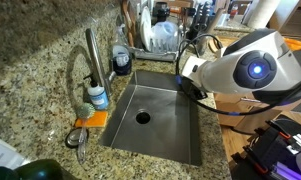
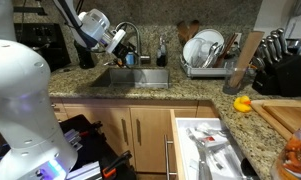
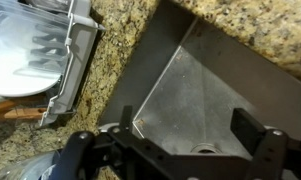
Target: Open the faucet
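Note:
The faucet (image 1: 92,52) is a tall brushed-steel post with an arched spout, standing on the granite counter at the left side of the sink (image 1: 180,135). In an exterior view its arch (image 2: 135,30) shows just behind my arm. My gripper (image 1: 190,88) hangs over the opposite side of the sink, apart from the faucet, and it also shows in an exterior view (image 2: 123,46). In the wrist view the gripper (image 3: 187,121) is open and empty, with the sink floor and the drain (image 3: 203,150) below it. The faucet is out of the wrist view.
A small clear bottle with a blue label (image 1: 97,97) and a dark blue-bottomed container (image 1: 121,62) stand by the faucet. A dish rack with plates (image 2: 205,50) sits beyond the sink. A knife block (image 2: 280,60) and an open drawer (image 2: 205,145) are further along.

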`<action>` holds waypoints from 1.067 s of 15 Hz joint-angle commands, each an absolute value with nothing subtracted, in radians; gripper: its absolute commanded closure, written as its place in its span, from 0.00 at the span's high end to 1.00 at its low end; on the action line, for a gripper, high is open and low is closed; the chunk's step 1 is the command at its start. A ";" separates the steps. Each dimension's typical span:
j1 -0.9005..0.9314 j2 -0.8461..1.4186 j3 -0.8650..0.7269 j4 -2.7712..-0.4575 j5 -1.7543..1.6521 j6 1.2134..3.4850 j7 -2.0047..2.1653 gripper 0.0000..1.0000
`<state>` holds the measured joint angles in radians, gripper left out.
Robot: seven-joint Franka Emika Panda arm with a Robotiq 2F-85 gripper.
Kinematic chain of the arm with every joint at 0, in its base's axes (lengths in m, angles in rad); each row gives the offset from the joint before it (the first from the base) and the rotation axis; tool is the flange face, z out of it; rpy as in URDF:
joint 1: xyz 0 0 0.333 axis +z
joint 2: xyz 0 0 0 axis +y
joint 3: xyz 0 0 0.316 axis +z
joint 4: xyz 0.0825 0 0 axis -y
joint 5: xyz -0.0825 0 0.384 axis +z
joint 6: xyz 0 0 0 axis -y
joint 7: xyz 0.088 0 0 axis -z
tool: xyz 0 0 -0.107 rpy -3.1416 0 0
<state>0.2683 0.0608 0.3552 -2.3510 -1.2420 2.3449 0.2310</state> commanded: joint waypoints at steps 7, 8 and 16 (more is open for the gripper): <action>0.266 0.069 0.274 -2.306 -1.590 2.237 0.229 1.00; 0.266 0.056 0.274 -2.306 -1.598 2.230 0.235 1.00; 0.170 0.162 0.171 -2.139 -2.180 2.787 0.509 1.00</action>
<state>0.2088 0.0750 0.1990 -2.2557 -1.9875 2.6256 0.4049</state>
